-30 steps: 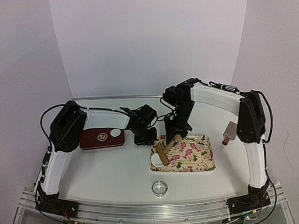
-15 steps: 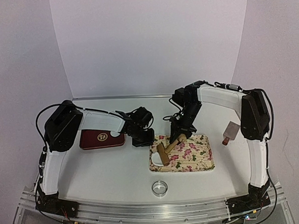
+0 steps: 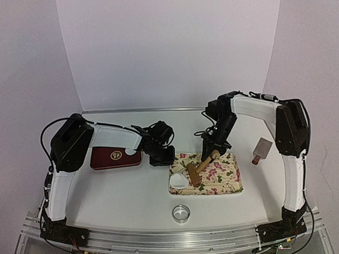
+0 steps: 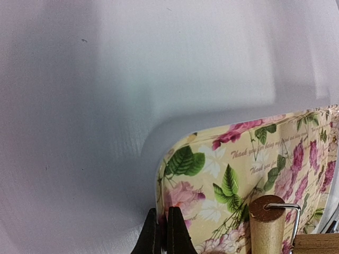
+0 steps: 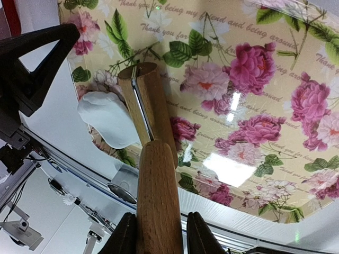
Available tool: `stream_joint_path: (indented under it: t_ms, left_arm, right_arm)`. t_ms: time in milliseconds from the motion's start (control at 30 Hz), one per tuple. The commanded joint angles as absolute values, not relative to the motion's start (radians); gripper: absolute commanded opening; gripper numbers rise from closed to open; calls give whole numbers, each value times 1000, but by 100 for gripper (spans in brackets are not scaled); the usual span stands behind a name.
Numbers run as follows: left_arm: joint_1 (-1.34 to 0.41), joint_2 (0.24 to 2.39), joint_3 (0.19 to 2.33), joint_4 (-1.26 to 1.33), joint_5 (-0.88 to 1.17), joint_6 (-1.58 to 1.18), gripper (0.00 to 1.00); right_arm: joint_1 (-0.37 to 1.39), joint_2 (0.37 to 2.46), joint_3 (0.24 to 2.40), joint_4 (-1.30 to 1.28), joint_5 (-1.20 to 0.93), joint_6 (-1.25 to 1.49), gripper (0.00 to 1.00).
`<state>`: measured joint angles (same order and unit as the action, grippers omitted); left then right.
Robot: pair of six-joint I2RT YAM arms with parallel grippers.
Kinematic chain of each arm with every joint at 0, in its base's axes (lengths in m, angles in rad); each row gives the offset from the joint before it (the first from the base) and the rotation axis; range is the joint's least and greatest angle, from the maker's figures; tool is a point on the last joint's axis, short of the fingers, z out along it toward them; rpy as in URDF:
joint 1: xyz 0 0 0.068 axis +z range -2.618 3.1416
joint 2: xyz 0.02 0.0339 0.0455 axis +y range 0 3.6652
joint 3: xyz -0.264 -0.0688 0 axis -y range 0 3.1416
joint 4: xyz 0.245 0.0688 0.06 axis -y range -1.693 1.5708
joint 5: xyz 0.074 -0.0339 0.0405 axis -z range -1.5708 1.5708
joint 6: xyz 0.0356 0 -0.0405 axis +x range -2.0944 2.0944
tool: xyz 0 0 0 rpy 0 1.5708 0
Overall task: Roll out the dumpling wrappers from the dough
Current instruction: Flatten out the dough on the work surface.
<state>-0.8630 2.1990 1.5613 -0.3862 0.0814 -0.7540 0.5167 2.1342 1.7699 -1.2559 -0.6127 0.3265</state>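
Right gripper [image 5: 161, 235] is clenched on the wooden handle of the rolling pin [image 5: 151, 121], which slants down from the jaws toward 7 o'clock in the overhead view, its barrel low over the floral tray [image 3: 228, 180]. The dough [image 5: 108, 120] – a soft white lump, already partly flattened – lies at the tray's 9 o'clock end, just beside the barrel; whether wood and dough touch cannot be told. Left gripper [image 4: 163, 233] is closed with nothing seen between its fingers, its tips at the tray's 10 o'clock corner; whether they bear down on the rim is unclear.

Several risks stand out. If the pin tilts on its single handle, pressure would likely land on one end and leave a wedge instead of an even sheet. The lump lies close to the rim – a sideways shove could push it against or over the edge. On that glossy surface the tray itself may skid if the left tips are not pinning it.
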Motion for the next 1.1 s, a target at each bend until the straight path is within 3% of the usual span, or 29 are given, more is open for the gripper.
stream_joint_path:
  t_ms: [0,133,567,1067]
  left_arm:
    - [-822,2204,1580,-496,12,-714,0]
    - [-822,2203,1601,-477,83,-742,0]
    - [-828,2203,1608,-442,158,-775,0]
    - [-834,2197,1594,-439,165,-792,0]
  right_arm:
    - [516,2224,1703,-1320,-109,337,0]
    - [515,2124,1750,-1338,-191,326,0]
    - [534,1873,1746,-1189,-746,444,0]
    - [628,2019,1741,-1037,-834,488,0]
